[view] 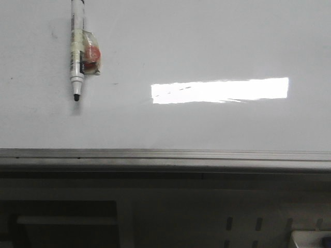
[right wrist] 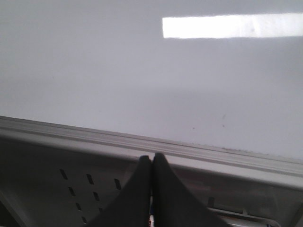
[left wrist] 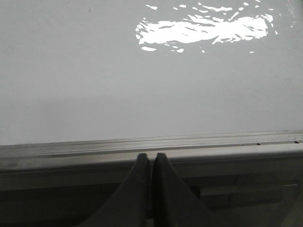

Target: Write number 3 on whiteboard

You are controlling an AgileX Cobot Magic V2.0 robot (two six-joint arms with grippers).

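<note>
The whiteboard [view: 217, 124] fills the front view, glossy white-grey, with a bright rectangular reflection and a grey metal edge strip [view: 165, 154] along its near side. No number 3 shows on it. A white marker [view: 77, 49] with a black tip lies at the board's far left, tip pointing toward me, a taped red lump stuck to its side. My left gripper [left wrist: 152, 156] is shut with nothing in it, just short of the edge strip [left wrist: 151, 142]. My right gripper [right wrist: 152, 157] is also shut and empty, before the board's edge [right wrist: 151, 142]. Neither gripper shows in the front view.
Below the board's edge runs a grey frame [view: 165, 175] with a dark recess under it at the left. A slotted metal panel [right wrist: 80, 184] sits beneath the edge on the right side. Faint dark specks [view: 115, 83] dot the board near the marker.
</note>
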